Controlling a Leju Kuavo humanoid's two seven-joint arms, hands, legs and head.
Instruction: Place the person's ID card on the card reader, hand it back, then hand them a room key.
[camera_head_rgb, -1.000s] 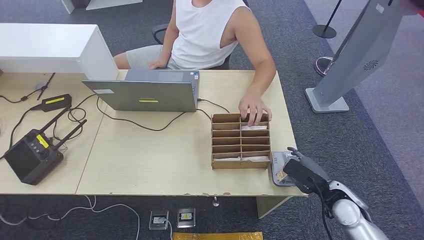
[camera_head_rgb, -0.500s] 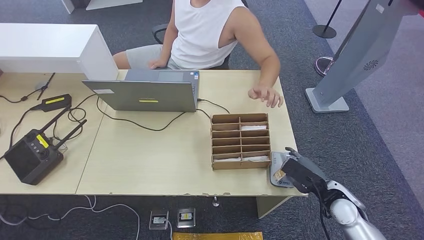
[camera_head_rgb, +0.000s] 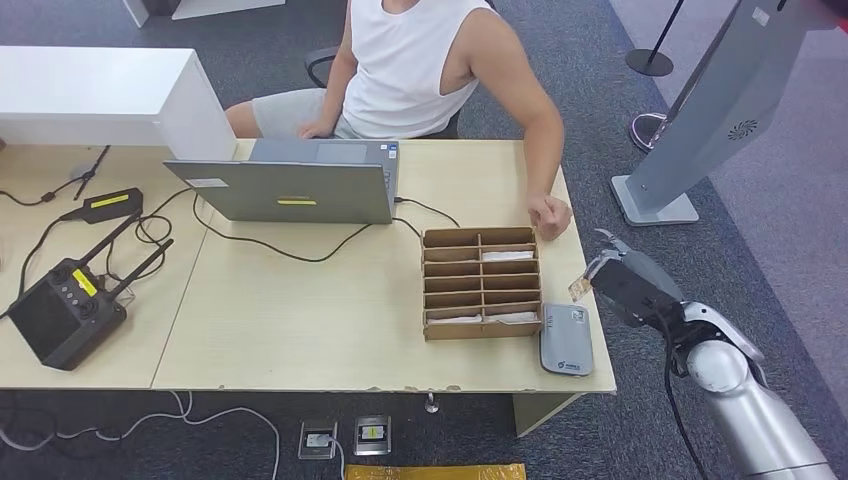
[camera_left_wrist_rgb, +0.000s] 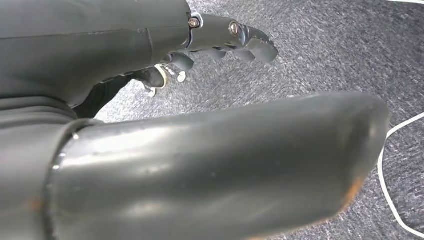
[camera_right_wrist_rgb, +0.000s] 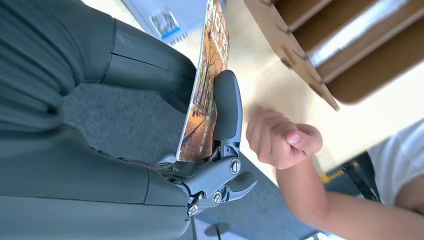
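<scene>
Head view: the robot's right hand (camera_head_rgb: 628, 283) pinches the person's ID card (camera_head_rgb: 578, 287) by one edge, raised beyond the desk's (camera_head_rgb: 300, 320) right edge, above and far of the grey card reader (camera_head_rgb: 567, 341) and near the person's closed fist (camera_head_rgb: 549, 214). Thin, stiff, light and likely slick, the card seems best taken by its free edge. The left hand (camera_left_wrist_rgb: 150, 100) hangs over carpet, holding nothing, fingers loosely apart.

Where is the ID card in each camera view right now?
Head view: the ID card is pinched by the right robot hand, lifted beside the table's right edge, above the card reader.
Right wrist view: card seen edge-on against a finger.
Left wrist view: not in it.
Shared landmark: cardboard organizer.
</scene>
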